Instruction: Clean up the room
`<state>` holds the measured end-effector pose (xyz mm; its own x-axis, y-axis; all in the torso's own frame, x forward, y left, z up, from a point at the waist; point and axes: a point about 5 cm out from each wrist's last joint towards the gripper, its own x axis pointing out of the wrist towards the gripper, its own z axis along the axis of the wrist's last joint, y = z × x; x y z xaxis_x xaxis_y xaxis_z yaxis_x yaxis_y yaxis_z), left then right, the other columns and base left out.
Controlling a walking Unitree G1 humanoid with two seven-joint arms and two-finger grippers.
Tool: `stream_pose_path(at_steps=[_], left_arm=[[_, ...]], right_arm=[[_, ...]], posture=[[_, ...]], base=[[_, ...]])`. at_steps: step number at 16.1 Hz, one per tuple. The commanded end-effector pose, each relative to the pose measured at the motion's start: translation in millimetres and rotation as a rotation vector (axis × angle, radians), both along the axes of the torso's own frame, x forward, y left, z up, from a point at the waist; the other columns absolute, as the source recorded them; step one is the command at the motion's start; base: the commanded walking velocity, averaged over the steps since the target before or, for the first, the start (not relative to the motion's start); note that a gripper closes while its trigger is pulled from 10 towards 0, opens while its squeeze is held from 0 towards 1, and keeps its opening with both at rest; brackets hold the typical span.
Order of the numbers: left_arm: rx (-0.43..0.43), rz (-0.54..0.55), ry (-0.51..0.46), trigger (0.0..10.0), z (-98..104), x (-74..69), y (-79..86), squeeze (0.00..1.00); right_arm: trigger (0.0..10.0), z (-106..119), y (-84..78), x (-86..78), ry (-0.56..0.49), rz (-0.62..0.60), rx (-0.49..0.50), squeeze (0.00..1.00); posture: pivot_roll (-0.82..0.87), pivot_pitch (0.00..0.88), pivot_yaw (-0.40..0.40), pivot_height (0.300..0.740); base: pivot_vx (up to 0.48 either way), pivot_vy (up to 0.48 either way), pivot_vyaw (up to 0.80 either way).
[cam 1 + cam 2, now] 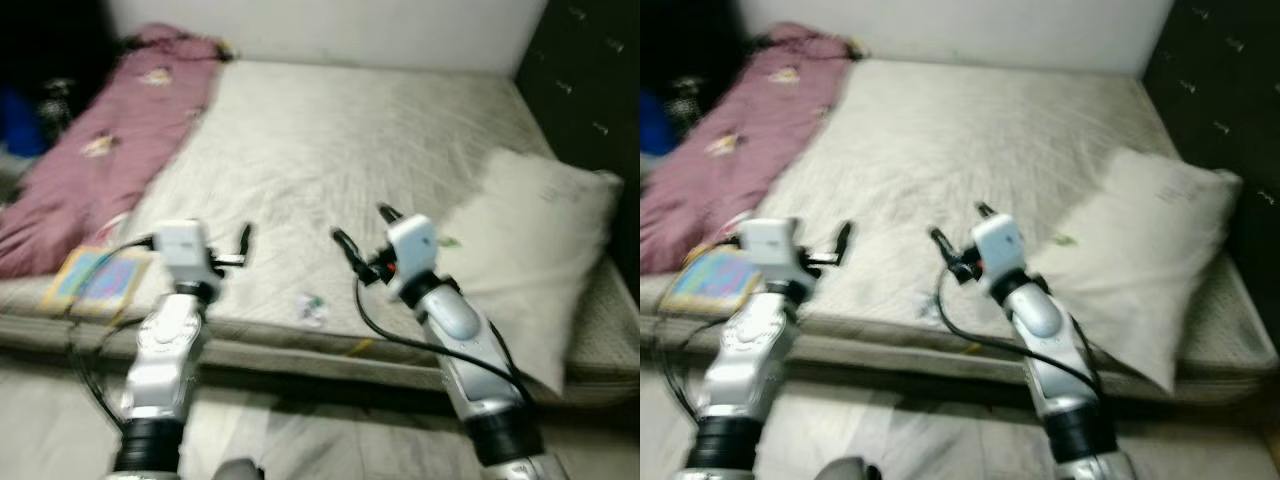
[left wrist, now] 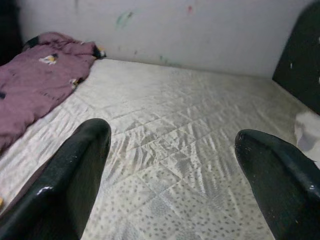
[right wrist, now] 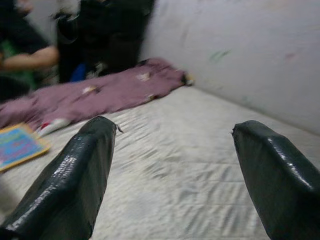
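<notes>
An off-white quilted bed [image 1: 340, 150] lies before me. A mauve blanket [image 1: 100, 150] is heaped along its left side. A colourful book [image 1: 98, 280] rests at the front left edge, and a small crumpled wrapper [image 1: 311, 307] lies near the front edge between my arms. My left gripper [image 1: 240, 250] hovers over the front edge, open and empty; its wrist view has black fingers [image 2: 75, 175] spread over bare mattress. My right gripper [image 1: 360, 225] is raised just right of the wrapper, open and empty, facing the blanket [image 3: 115, 90].
A white pillow [image 1: 530, 240] lies on the bed's right side against a dark padded headboard [image 1: 590, 80]. A white wall [image 1: 330, 30] runs behind the bed. A person's arm [image 3: 30, 57] and dark objects sit beyond the far left side.
</notes>
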<state>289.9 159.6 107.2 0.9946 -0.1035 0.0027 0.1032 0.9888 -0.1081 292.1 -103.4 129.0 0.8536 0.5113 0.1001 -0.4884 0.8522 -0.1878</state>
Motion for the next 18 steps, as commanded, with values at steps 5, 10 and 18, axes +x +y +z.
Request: stream_pose_path(at_steps=[5, 10, 18], left_arm=[[-0.021, -0.044, -0.002, 10.0, 2.0, 2.1, -13.4, 0.00], [0.022, 0.062, 0.013, 10.0, -2.7, 3.0, -2.1, 0.00], [0.129, 0.256, 0.031, 10.0, -6.3, 5.5, 34.5, 0.00]], right_arm=[[10.0, -3.8, -11.4, -0.8, 0.007, -0.036, -0.016, 0.00], [10.0, -5.6, -35.3, 7.1, 0.038, -0.239, 0.072, 0.00], [10.0, -14.7, -61.5, 7.8, 0.026, -0.489, 0.072, 0.00]], posture=[[-0.02, 0.000, -0.010, 0.740], [-0.02, 0.000, 0.014, 0.740], [-0.01, 0.000, 0.044, 0.740]], base=[[0.251, 0.000, 0.00], [0.000, 0.000, 0.00], [0.000, 0.000, 0.00]])
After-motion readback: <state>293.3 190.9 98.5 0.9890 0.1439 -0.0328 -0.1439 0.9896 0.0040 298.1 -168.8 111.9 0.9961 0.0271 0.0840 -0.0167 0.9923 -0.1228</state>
